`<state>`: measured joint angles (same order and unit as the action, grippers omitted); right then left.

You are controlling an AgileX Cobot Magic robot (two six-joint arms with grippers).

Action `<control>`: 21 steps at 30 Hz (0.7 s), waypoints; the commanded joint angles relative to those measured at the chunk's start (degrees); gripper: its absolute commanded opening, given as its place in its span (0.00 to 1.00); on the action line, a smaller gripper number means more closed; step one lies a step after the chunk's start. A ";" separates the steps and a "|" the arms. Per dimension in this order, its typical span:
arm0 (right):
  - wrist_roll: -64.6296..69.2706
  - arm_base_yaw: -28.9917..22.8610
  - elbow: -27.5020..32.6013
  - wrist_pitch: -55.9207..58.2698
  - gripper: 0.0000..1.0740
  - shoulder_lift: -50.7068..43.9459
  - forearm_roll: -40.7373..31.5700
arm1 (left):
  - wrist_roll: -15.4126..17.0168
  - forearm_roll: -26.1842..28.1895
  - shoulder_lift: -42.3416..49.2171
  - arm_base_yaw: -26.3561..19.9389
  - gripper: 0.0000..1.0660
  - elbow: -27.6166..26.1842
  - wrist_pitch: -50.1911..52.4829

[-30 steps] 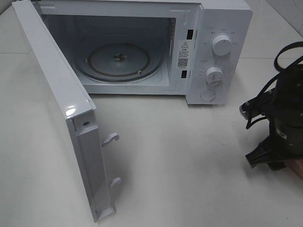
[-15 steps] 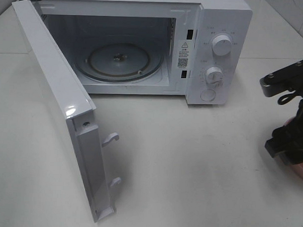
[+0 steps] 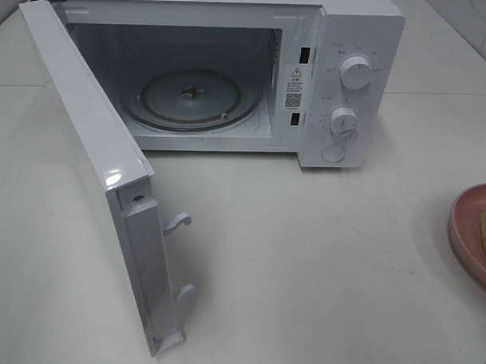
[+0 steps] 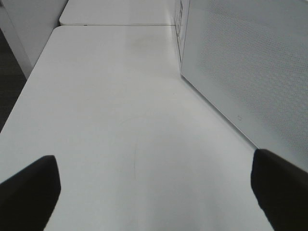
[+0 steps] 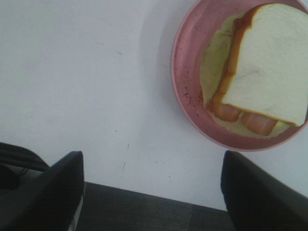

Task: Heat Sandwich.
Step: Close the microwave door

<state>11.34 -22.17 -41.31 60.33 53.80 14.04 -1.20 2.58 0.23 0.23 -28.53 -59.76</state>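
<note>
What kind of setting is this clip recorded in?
Probably a lab or test bench set up as a kitchen counter, not a real kitchen: a white microwave with its door swung open stands on a bare white table, and a sandwich waits on a pink plate.

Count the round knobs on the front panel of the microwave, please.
2: upper knob and lower knob, one above the other; beneath them sits a flat round button.

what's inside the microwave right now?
Only the round glass turntable shows on the floor of the open microwave, with nothing on it. The sandwich sits outside, on the pink plate. The cavity's left wall is hidden by the open door.
</note>
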 commanded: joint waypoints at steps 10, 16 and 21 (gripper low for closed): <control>-1.72 0.00 0.00 7.85 0.71 -21.31 -1.78 | 0.52 -0.11 1.32 -0.06 0.97 0.11 0.46; -1.55 2.12 0.00 8.25 0.71 -30.37 -3.21 | 0.52 -0.11 1.32 -0.06 0.97 0.11 0.46; -3.95 8.14 1.26 6.88 0.71 -36.10 -5.27 | 0.52 -0.11 1.32 -0.06 0.97 0.11 0.46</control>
<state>8.88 -15.58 -40.74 67.61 19.37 9.68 -1.20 2.58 0.23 0.23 -28.53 -59.76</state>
